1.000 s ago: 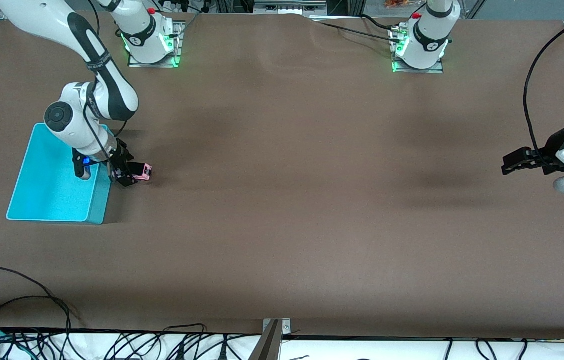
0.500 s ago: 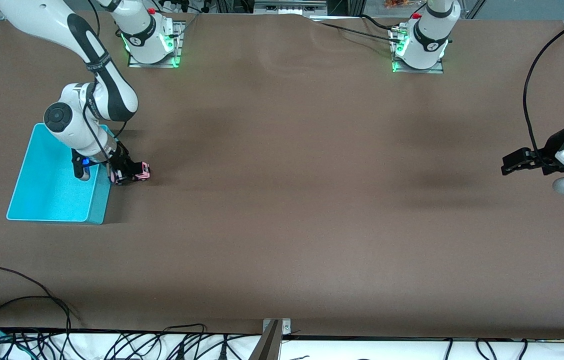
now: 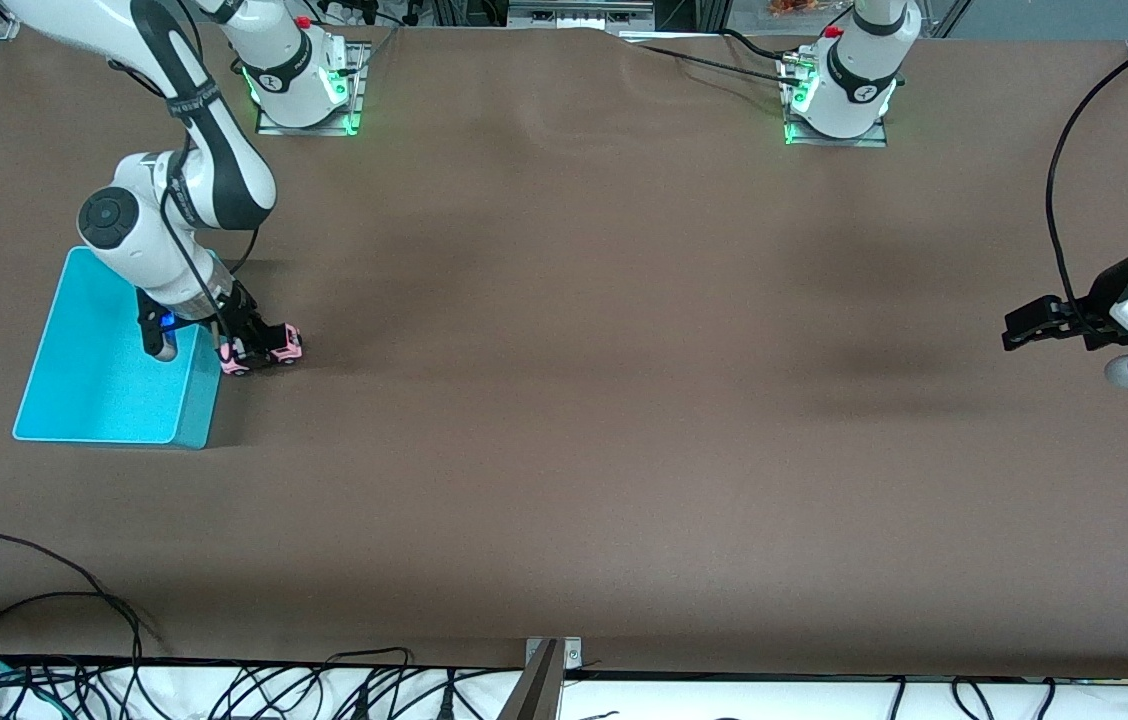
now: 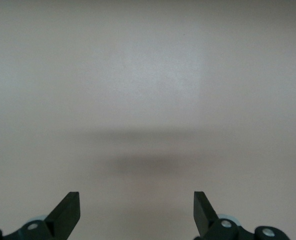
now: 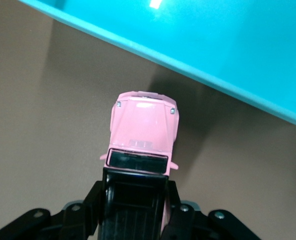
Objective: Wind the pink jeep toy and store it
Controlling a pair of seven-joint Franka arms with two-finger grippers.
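Pink jeep toy (image 3: 269,349) hangs above the brown table (image 3: 584,400) just beside the turquoise bin (image 3: 104,375), long axis crosswise to the bin's wall, hood facing it, clamped at its black roof by the right gripper (image 3: 246,345), while the left gripper (image 3: 1024,328) waits, fingers spread wide, over the table's left-arm end.

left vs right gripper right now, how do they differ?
1. The left gripper is open and holds nothing; the right gripper is shut on the pink jeep toy.
2. The left gripper hangs over bare table at the left arm's end; the right gripper is low at the right arm's end, beside the turquoise bin.

Both have black fingers.
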